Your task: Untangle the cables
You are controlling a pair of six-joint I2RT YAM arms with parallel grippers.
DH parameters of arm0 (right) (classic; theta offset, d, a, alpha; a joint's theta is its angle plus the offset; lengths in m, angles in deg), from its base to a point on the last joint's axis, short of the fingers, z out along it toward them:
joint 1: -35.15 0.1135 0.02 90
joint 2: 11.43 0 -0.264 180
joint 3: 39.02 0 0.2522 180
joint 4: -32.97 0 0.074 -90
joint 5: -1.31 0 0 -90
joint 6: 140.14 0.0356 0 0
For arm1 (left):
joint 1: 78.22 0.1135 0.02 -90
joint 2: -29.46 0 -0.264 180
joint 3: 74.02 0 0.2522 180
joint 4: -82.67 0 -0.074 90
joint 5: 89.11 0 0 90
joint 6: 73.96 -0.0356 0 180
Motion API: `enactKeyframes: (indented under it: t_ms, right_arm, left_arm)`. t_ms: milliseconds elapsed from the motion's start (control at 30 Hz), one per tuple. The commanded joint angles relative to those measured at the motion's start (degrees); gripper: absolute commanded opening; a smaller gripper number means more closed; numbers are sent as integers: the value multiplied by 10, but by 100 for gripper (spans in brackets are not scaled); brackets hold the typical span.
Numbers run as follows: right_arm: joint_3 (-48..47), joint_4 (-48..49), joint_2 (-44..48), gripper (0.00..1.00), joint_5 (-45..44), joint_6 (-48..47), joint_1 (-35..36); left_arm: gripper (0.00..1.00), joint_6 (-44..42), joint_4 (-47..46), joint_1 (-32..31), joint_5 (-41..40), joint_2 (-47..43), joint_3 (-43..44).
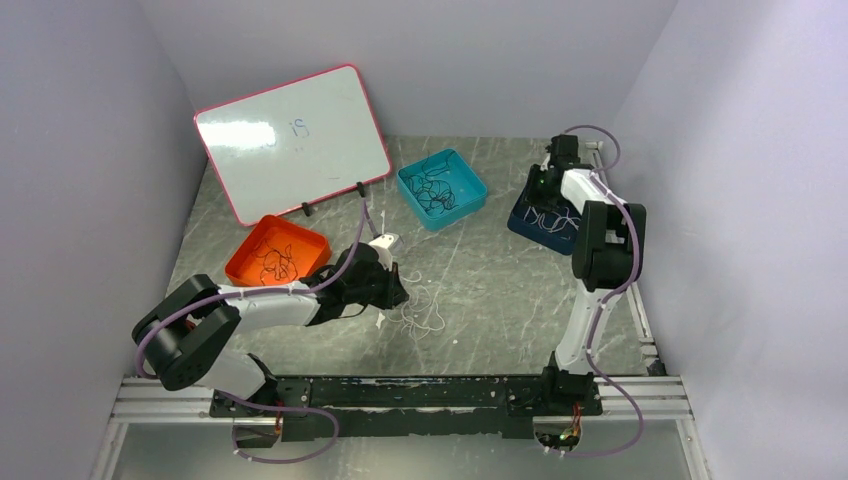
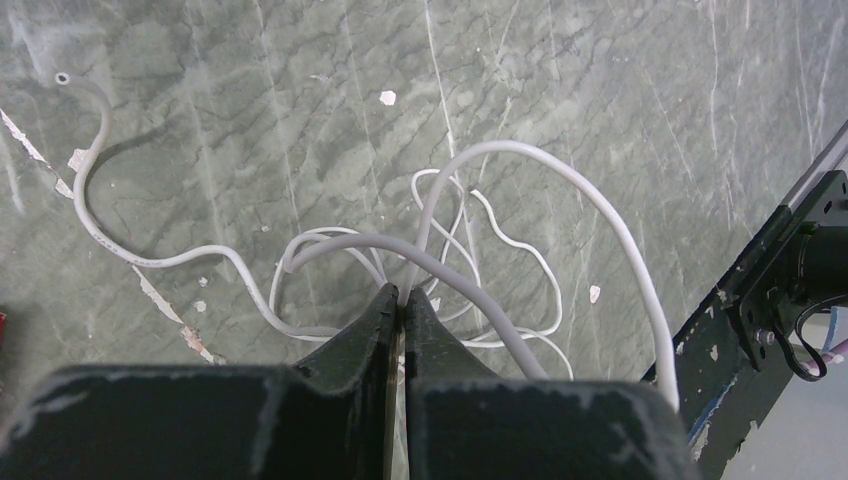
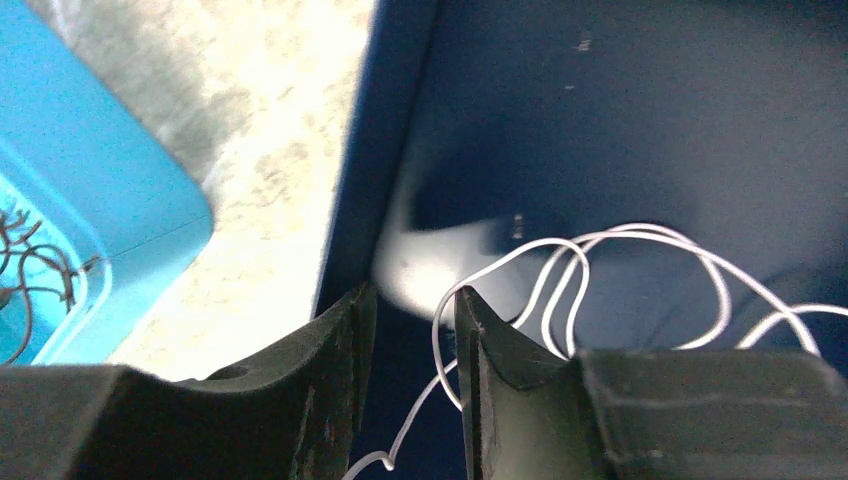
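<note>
Two risks: left jaws, clamped on a cable [image 2: 500, 145], could tighten its tangle; right jaws, apart in the tray [image 3: 650, 100], could snag loops [image 3: 640, 230].

Left end effector [image 2: 402, 298] clamped; right end effector [image 3: 412, 300] parted.

The top camera looks down from high at the near side on the whole worktop [image 1: 500, 290], which takes in both close wrist views: past the left claw [image 2: 400, 305] at the cables [image 2: 350, 238] mid-worktop, and past the right claw [image 3: 412, 310] into the navy tray [image 3: 650, 120]
</note>
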Motion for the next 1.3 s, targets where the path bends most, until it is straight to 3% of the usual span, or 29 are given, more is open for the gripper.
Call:
enactKeyframes:
  t_ms: [0, 433, 767, 933, 1033, 1133, 1267]
  right_arm:
    - [-19, -17, -12, 38, 54, -20, 13]
    - [-22, -18, 20, 39, 185, -14, 39]
    - [-85, -91, 76, 53, -2, -39, 40]
    - [-107, -117, 78, 67, -76, -49, 40]
    - [-115, -128, 76, 69, -115, -55, 40]
    - [-116, -130, 86, 68, -109, -57, 41]
    - [-136, -154, 92, 66, -26, -52, 41]
  left_arm:
    - [7, 2, -24, -4, 6, -8, -5]
    - [7, -1, -20, -4, 6, -6, -6]
    - [7, 2, -23, -5, 11, -5, -6]
    - [7, -3, -17, -5, 11, -4, -2]
    - [7, -3, -16, -4, 12, -2, 0]
    - [7, -2, -16, -4, 12, -1, 0]
    - [7, -2, -16, -4, 14, 4, 1]
